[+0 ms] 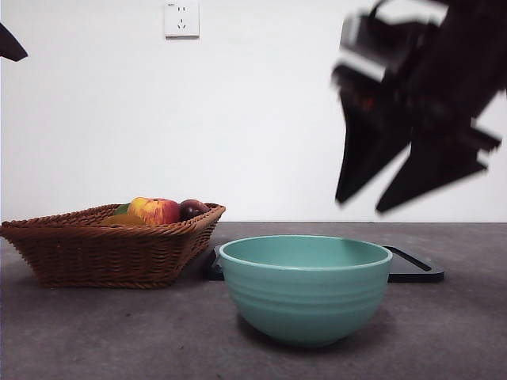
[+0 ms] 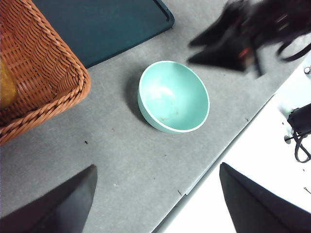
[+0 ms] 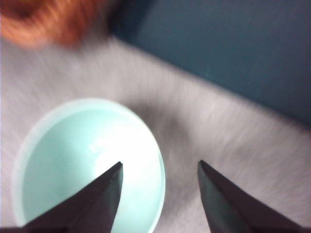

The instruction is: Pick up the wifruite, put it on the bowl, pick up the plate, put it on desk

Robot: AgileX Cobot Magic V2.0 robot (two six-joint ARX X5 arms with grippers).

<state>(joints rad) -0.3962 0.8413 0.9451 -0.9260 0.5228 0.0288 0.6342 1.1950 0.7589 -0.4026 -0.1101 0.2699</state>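
The teal-green bowl [image 1: 305, 289] stands empty at the middle of the dark grey desk [image 1: 119, 332]. It also shows in the left wrist view [image 2: 173, 97] and, blurred, in the right wrist view [image 3: 87, 165]. Fruit lies in the brown wicker basket [image 1: 103, 249] on the left: a red-yellow one [image 1: 154, 210] and a dark one [image 1: 192, 208]. A flat dark plate or tray [image 1: 412, 269] lies behind the bowl. My right gripper [image 1: 360, 206] hangs open and empty above the bowl's right side, blurred by motion. My left gripper [image 2: 157, 166] is open and empty, high above the desk.
The basket [image 2: 39, 73] stands next to the tray [image 2: 107, 24], left of the bowl. The desk's front edge [image 2: 214, 160] runs close to the bowl. A white wall with a socket [image 1: 181, 19] stands behind.
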